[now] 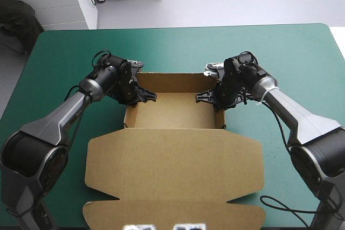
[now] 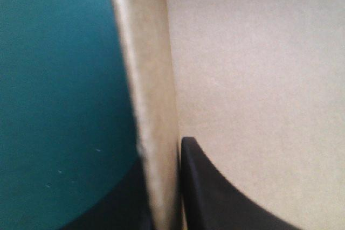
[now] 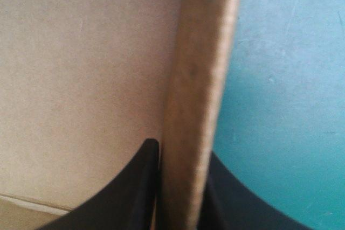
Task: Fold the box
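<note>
The brown cardboard box (image 1: 172, 160), an open tray with its lid lying flat, rests on the middle of the teal-green surface (image 1: 178, 47). The black-fingered left tool (image 1: 148, 96) pinches the box's left wall; the right tool (image 1: 202, 96) is opening around its right wall.

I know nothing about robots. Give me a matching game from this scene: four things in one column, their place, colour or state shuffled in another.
1 left gripper
2 right gripper
3 lid
4 table cover

A lying flat, toward the near edge
B shut on the box's left wall
C teal-green
D opening around the box's right wall

Pairs: 1-B, 2-D, 3-A, 4-C
</note>
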Available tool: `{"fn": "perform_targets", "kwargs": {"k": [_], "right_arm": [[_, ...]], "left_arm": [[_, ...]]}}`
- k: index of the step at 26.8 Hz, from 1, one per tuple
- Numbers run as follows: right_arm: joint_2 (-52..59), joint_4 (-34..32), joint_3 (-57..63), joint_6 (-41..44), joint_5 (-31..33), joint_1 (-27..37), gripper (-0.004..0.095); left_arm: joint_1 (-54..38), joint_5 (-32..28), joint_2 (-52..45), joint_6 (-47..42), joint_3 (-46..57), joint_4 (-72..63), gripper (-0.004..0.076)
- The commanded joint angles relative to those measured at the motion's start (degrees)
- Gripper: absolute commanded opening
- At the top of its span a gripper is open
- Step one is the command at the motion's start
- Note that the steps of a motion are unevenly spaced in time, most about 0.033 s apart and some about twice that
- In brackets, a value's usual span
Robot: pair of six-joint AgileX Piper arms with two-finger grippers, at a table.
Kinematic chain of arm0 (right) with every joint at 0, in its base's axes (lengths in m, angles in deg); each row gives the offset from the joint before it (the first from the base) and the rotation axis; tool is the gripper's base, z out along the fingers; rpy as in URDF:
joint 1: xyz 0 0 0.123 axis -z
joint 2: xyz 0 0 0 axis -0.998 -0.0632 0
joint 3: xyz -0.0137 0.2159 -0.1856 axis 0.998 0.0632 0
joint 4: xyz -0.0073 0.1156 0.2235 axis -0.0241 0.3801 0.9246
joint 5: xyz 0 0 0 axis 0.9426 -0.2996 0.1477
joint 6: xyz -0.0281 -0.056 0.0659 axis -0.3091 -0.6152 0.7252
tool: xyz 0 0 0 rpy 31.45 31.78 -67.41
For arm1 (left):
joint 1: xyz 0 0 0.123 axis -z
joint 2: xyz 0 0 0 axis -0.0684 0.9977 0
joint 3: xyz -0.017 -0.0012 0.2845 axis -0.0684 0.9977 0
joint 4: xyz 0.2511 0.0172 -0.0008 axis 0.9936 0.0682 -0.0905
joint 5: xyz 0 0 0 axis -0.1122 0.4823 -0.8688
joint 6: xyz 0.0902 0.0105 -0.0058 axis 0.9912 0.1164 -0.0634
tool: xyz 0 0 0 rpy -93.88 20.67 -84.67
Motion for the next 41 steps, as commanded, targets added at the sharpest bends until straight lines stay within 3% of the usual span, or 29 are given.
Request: {"fn": "perform_targets", "kwargs": {"k": [1,7,11,19,25,32,36,38,40,41], "right_arm": [[2.97,0.78,-1.72,-0.67,-1.40,-0.26,0.0347],[2.97,-0.98,-1.72,1.16,-1.02,-0.26,0.0370],[2.97,-1.44,-1.93,1.16,-0.66,-0.26,0.0379],[2.97,-2.61,-8.53,1.16,1.64,-0.26,0.0410],[2.97,-8.81,-16.11,1.16,8.76,-0.26,0.0410],[4.86,-6.64,-21.99,-2.44,8.76,-0.26,0.0410],[7.08,-6.66,-22.60,-1.89,8.76,-0.26,0.0396],[7.46,-6.76,-22.25,-1.31,8.76,-0.26,0.0396],[7.46,-7.12,-21.68,-1.22,8.76,-0.26,0.0395],[7.36,-7.12,-21.68,-0.70,8.76,-0.15,0.0395]], "left_arm": [[0.29,-0.63,-1.12,1.37,-0.80,-1.80,0.0167],[0.29,-0.64,-1.12,1.37,-0.80,-2.29,0.0412],[0.29,-0.29,-1.12,1.37,-0.80,-2.17,0.0465],[0.29,4.82,-1.12,1.37,-5.51,-2.17,0.0465],[0.29,11.80,-1.12,1.37,-14.41,1.18,0.0464],[0.29,11.66,-4.68,1.37,-20.96,3.14,0.0459],[0.29,11.66,-11.35,5.47,-21.61,7.76,0.0456],[0.29,11.77,-15.99,5.47,-21.61,7.68,0.0412],[0.29,11.77,-20.59,6.00,-20.78,7.68,0.0286],[0.29,11.77,-23.38,7.79,-19.78,7.81,0.0186]]}}
